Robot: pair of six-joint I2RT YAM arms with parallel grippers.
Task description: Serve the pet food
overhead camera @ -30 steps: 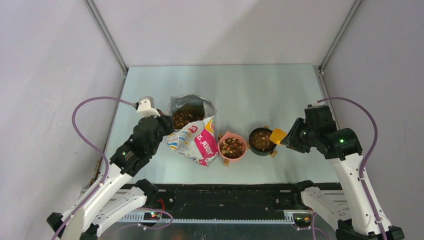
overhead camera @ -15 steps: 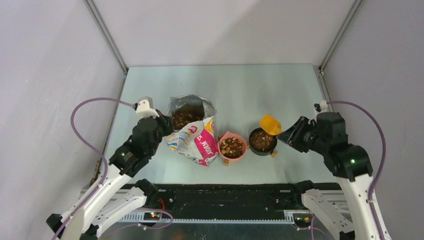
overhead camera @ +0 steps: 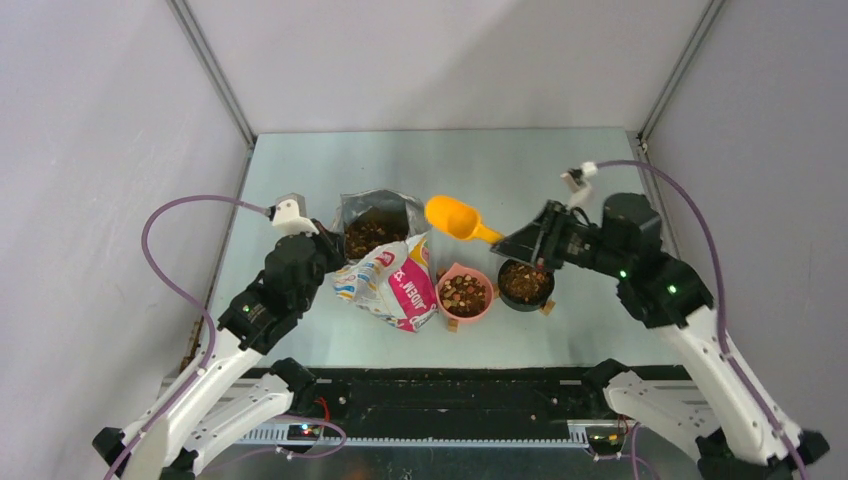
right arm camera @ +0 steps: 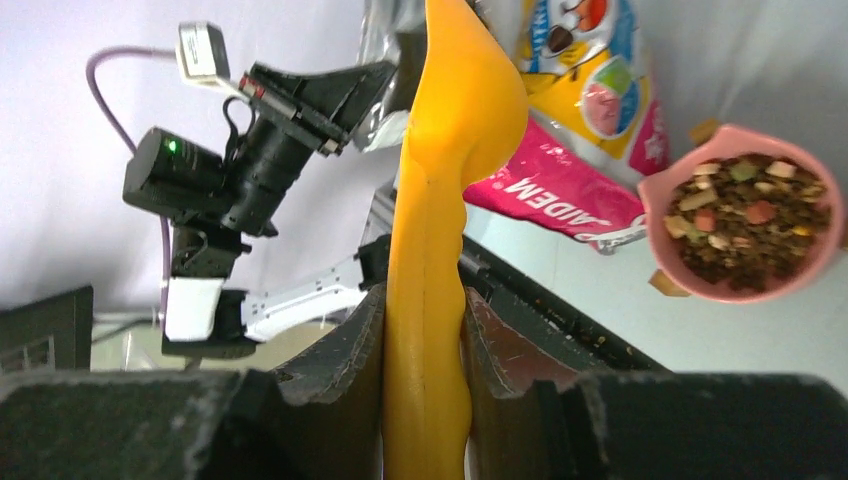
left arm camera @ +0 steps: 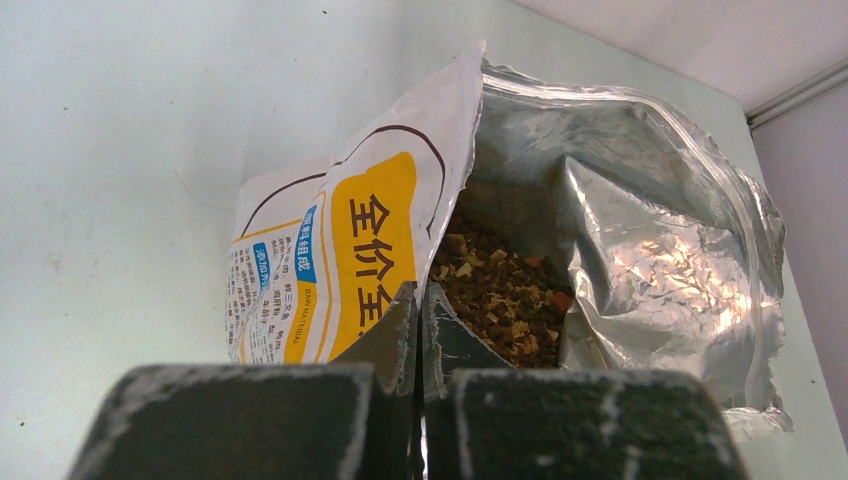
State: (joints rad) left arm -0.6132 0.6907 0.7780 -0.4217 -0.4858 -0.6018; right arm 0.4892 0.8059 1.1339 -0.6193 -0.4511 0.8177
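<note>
**Poised to dip into the bag**

Pinches the open rim of the foil pet-food bag (overhead camera: 390, 282) in the left pincer (left arm camera: 418, 310), with jaws fully closed on the foil. Grips the orange scoop (overhead camera: 452, 215) by its handle in the right pincer (right arm camera: 423, 305), with jaws partway apart around it and the cup end pointed ahead toward the bag's mouth. Shows pet food (left arm camera: 495, 290) just ahead of the left pincer inside the bag, plus more in the black bowl (overhead camera: 524, 284) right beneath the right pincer and the pink bowl (overhead camera: 465, 295) just beside it on the counter (overhead camera: 500, 170).

Risks snagging the foil lip with the scoop, tugging the thin rim out of the pinch and slumping the bag. Risks overflow too, with both bowls apparently full.

Cannot tell the depth of kibble in the bag. Shows only the scoop's underside at the wrist; looks empty from above. Hides part of the black bowl behind the right pincer.
</note>
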